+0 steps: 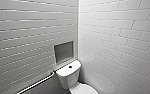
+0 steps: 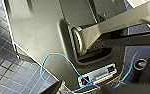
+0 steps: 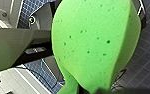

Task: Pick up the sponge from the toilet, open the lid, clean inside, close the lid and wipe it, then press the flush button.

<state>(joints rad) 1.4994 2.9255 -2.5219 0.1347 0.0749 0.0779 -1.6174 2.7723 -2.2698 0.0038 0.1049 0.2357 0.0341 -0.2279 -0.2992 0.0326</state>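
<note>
Currently, in the head view, the toilet (image 1: 68,77) stands in the corner of two white-tiled walls, with the flush button (image 1: 70,66) on top of its tank. A recessed niche (image 1: 63,52) sits in the wall just above the toilet, and a grab rail (image 1: 38,83) runs along the same wall beside it. In front of the tank, the lid (image 1: 84,89) is cut off by the frame edge. I cannot tell whether it is down or raised.

In the left wrist view I see my own body panels, a blue cable (image 2: 51,58) and dark tiled floor (image 2: 1,67). I cannot tell the state of my left gripper, and nothing of the toilet appears here.

In the right wrist view, the sponge (image 3: 93,45) hangs close to the camera, off the toilet and above the floor. I judge that my right gripper (image 3: 88,91) is clamped on its narrow end. The contact itself is hidden behind the sponge.

Procedure, as I judge it: the sponge is in hand and the work at the bowl is not yet begun.
- Keep the clamp firm, since the sponge is soft and may slip out.
- Bring the lid fully into the head view before reaching for it.
- Approach square to the toilet and stay off the grab rail beside it.
- Do not rely on the right wrist view for aiming, because the sponge blocks most of it.
</note>
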